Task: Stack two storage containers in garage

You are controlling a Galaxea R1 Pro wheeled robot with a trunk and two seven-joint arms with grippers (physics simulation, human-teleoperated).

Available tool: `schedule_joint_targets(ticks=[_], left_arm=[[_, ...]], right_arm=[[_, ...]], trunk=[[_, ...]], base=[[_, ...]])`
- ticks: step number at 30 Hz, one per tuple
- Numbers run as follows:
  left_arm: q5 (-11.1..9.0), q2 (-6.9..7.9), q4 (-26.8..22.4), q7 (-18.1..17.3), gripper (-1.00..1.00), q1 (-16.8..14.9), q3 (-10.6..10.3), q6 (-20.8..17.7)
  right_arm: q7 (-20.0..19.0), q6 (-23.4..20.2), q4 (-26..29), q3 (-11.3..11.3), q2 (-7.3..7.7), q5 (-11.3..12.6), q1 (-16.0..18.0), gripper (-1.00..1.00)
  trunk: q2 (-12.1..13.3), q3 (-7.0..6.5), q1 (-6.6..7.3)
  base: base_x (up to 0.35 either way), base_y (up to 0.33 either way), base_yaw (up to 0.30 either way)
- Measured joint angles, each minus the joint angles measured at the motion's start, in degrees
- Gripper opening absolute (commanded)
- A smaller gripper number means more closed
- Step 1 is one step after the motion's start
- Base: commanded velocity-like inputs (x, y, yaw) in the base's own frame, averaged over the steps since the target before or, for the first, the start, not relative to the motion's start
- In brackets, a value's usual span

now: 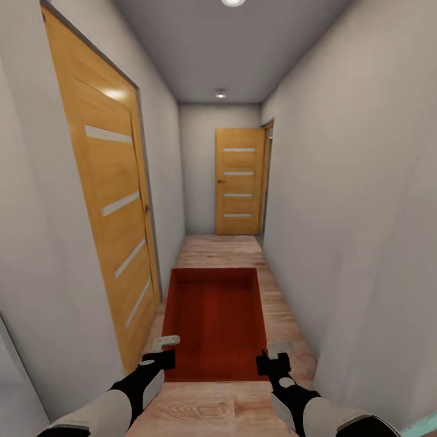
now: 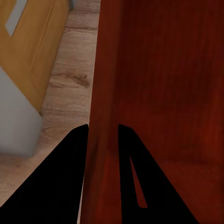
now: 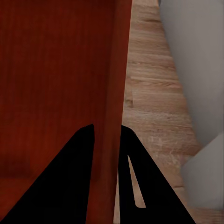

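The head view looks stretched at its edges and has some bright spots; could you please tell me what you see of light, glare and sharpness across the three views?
Head view: wide-angle stretch splays the walls; a ceiling light glares, with a sheen on the near door. Left wrist view: the left gripper is featureless black, the container wall soft. Right wrist view: the right gripper is equally black, floor planks slightly blurred.

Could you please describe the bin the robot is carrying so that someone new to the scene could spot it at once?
Look down the narrow hallway with the wooden doors to the plank floor. Above it, an open orange-red storage container hangs between the left gripper and the right gripper, each clamped on a side wall. It is the only red thing among pale walls and yellow doors.
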State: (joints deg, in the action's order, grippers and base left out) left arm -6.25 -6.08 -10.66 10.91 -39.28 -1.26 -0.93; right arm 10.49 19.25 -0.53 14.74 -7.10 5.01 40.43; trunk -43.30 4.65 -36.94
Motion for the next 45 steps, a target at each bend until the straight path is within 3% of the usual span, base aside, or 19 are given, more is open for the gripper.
schedule_joint_targets(ticks=[45], left_arm=[[0.0,0.00,0.0,0.0,-1.00,0.0,0.0,0.0]], right_arm=[[0.0,0.0,0.0,0.0,0.00,0.0,0.0,-1.00]], trunk=[[0.0,0.00,0.00]], base=[[0.322,-0.001,0.000]])
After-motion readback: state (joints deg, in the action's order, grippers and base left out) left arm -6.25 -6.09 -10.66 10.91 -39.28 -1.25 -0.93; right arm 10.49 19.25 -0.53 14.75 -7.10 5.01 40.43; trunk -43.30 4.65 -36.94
